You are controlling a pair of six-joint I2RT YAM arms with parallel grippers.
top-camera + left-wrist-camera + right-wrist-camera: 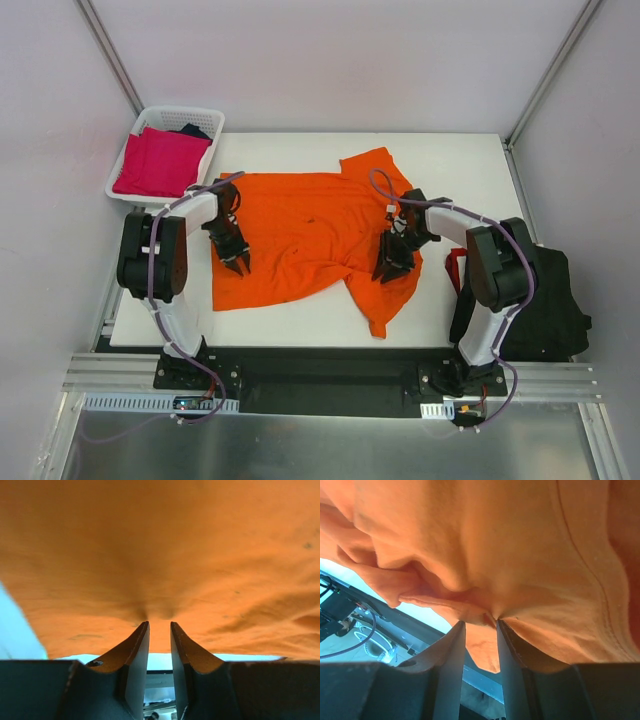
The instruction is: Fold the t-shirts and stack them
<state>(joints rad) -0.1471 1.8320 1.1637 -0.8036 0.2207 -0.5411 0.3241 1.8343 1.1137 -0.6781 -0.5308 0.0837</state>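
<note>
The fold of the orange shirt (pixel 300 230) looked to be at its start: the shirt lay opened out across the middle of the table (pixel 460 160), not yet folded, with both claws down on it. The left claw (pixel 240 262) sat near the shirt's left side, a little in from the edge. In the left wrist view it (pixel 160 625) was part open over the cloth, which lay nearly flat beneath the narrow jaws. The right claw (pixel 390 268) sat on the right side, by the lower sleeve. In the right wrist view it (pixel 480 622) also appeared to be part open at the shirt, with wrinkles running into the gap between its jaws.

The next move probably called for the right claw to close on the shirt before any lift, so that the cloth turned over evenly and did not drag or bunch.

The shirt was bright orange and soft. It was fairly smooth on the left and rumpled on the right, where one sleeve pointed to the far edge and the other trailed toward the near edge. A pink shirt (pixel 160 162) lay flat in the basket (pixel 170 112) at the far left. Black shirts (pixel 550 300) with a red trim sat heaped off the table's right edge.
</note>
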